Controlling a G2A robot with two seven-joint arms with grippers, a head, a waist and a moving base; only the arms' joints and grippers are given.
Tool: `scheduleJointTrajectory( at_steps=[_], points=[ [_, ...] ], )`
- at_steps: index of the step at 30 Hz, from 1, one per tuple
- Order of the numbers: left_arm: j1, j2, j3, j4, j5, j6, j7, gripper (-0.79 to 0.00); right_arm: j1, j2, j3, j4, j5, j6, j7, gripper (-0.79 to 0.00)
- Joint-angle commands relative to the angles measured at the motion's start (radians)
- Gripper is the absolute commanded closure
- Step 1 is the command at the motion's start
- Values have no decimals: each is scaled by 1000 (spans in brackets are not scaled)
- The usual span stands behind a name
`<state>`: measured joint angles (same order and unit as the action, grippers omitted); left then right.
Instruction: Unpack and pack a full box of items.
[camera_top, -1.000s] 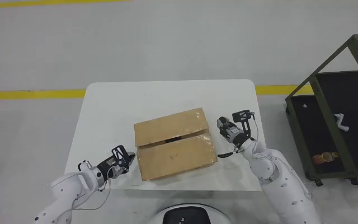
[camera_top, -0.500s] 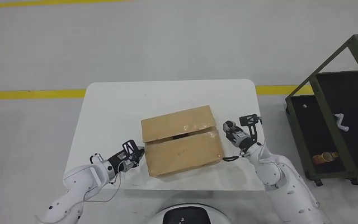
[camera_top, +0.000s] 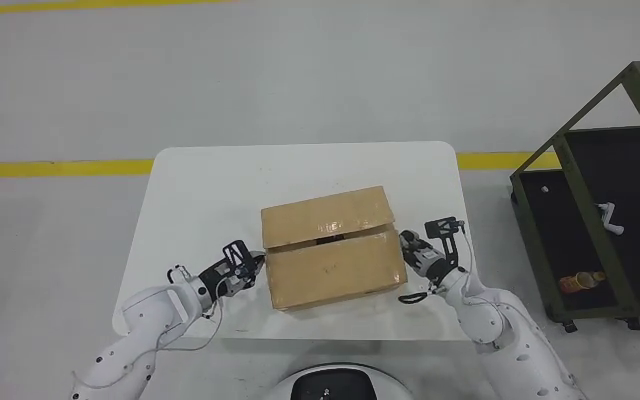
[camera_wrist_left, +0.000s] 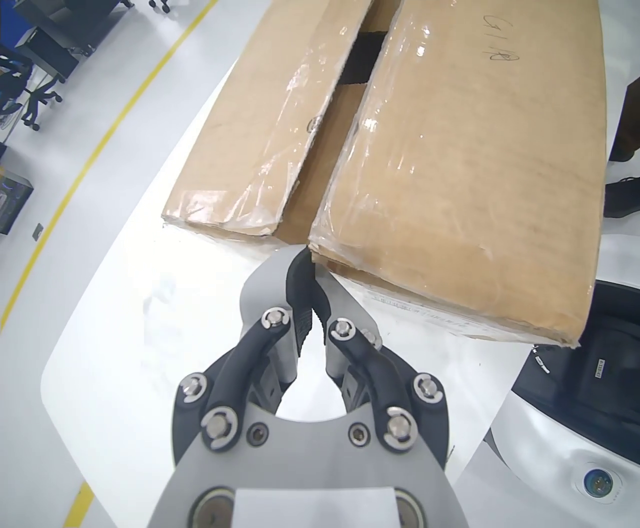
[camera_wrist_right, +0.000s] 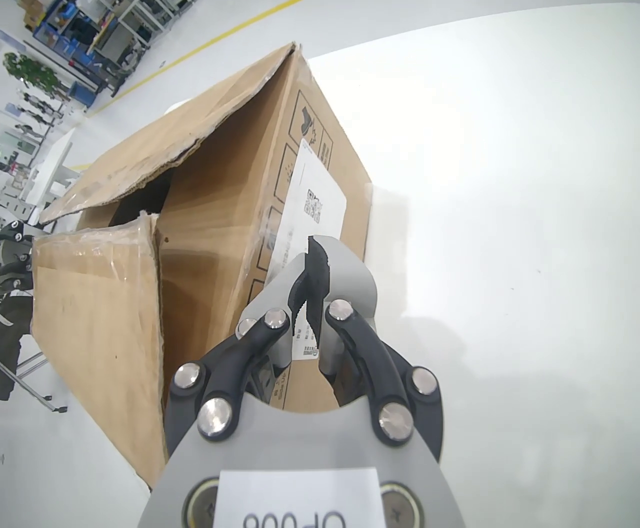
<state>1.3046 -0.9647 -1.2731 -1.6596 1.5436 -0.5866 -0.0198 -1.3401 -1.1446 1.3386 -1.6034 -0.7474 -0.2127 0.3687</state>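
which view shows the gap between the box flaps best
The left wrist view: it looks along the gap between the taped flaps of the box. The top view shows a thin dark slit; the right wrist view, its end under a raised flap.

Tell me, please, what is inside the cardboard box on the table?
Through the gap between the top flaps of the cardboard box, only an inner flap and darkness show. The flaps cover any items.

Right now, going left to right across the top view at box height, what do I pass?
left gripper → cardboard box → right gripper → dark cart off the table.
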Motion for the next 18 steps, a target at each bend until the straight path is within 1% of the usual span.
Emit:
scheduleJointTrajectory(
  at_steps=[1,2,3,4,10,18],
  points=[
    [4,0,-4,-3,-2,1,-1,-326,-5,0,-4,-5,5,-6,10,0],
    [7,0,-7,-4,-4,3,-1,-520,-9,0,-6,-8,5,-8,15,0],
    [10,0,-11,-6,-8,5,-2,-625,-14,0,-7,-11,4,-9,19,0],
    [13,1,-17,-10,-10,6,-4,-785,-18,0,-6,-14,5,-9,20,0],
    [41,8,-74,-47,-34,0,-17,-785,-37,2,5,-37,13,-8,33,0],
    [114,23,-200,-112,-95,-24,-41,-785,-40,3,28,-53,33,21,35,0]
  ],
)
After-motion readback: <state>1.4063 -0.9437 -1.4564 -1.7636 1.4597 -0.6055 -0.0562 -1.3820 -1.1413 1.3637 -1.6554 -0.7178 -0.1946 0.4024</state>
